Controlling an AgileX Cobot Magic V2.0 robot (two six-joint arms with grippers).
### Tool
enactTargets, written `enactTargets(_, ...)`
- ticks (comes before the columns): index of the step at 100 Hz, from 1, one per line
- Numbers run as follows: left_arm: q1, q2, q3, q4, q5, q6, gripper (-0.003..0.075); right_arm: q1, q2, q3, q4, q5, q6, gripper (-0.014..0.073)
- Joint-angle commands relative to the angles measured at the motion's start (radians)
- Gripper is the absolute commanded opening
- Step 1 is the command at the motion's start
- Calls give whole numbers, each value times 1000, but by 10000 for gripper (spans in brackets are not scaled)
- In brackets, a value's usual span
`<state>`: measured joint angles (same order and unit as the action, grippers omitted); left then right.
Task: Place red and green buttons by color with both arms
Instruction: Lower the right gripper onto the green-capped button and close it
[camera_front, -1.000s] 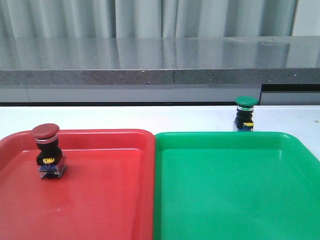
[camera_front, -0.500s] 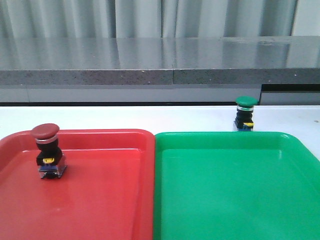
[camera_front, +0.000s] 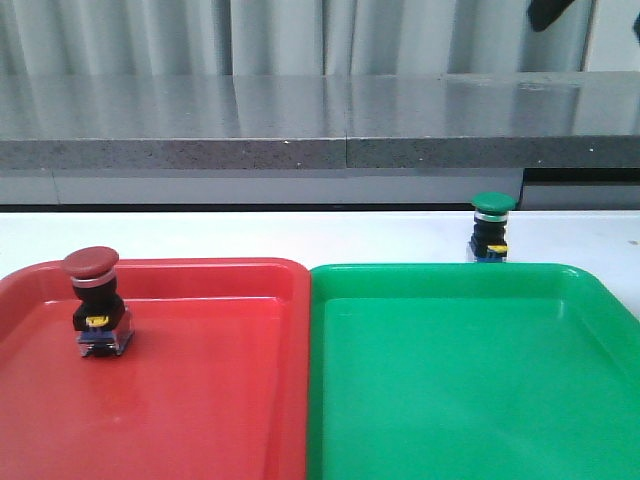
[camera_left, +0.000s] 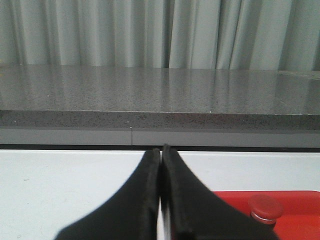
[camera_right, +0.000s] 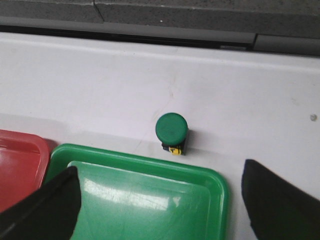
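The red button (camera_front: 92, 298) stands upright in the red tray (camera_front: 200, 400), near its far left. The green button (camera_front: 491, 226) stands on the white table just behind the green tray (camera_front: 450, 380). My right gripper (camera_right: 159, 170) is open and empty, high above the green tray's far edge (camera_right: 150, 160). The green button (camera_right: 171, 128) lies ahead of its fingers. A black part of my right arm (camera_front: 548, 12) shows at the top right of the front view. My left gripper (camera_left: 161, 152) is shut and empty. The red button's cap (camera_left: 266, 207) shows beside it.
A grey stone ledge (camera_front: 320, 125) runs along the back of the white table (camera_front: 300, 235), with curtains behind it. The two trays sit side by side at the front. The red tray's corner (camera_right: 20, 165) shows in the right wrist view.
A black part of my right arm has come into the top right of the front view. The buttons and trays have not moved.
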<state>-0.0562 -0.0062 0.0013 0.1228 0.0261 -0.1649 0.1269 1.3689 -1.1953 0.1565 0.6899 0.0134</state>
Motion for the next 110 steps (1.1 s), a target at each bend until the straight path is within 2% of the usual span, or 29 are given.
enactTargets(1, 4, -28, 42, -9, -87, -4, -19, 6, 59, -81, 7, -79, -13, 645)
enactTargets(44, 4, -28, 42, -9, -87, -4, -19, 10, 333, -210, 7, -77, -20, 645)
enactTargets(110, 4, -28, 42, -9, -87, -4, -19, 25, 489, -220, 7, -114, -20, 644)
